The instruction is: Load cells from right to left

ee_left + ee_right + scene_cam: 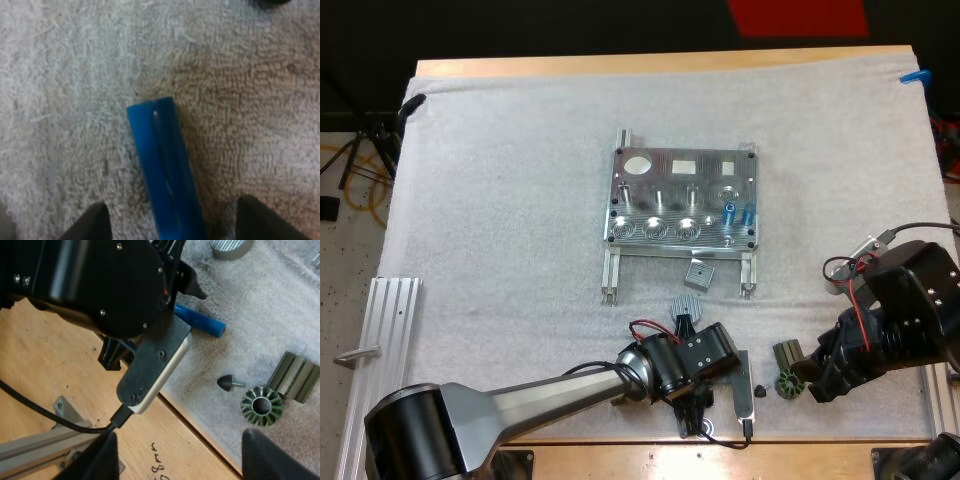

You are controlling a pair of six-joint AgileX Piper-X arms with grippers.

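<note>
The metal fixture (685,200) lies mid-mat with two blue cylinders (738,213) standing in its right-hand sockets. My left gripper (695,388) hangs low near the mat's front edge. Its fingers (95,222) stand apart on either side of a blue cylinder (167,170) lying on the mat, and they do not touch it. That cylinder (200,321) also pokes out from under the left arm. My right gripper (812,378) is open over the front right of the mat, beside a dark finned ring (261,406), a ribbed block (295,376) and a small black cone (227,383).
A small grey block (699,273) and a knurled silver part (686,306) lie between the fixture and the left arm. An aluminium rail (380,340) runs along the table's left side. The wooden front edge (75,390) is close to both grippers.
</note>
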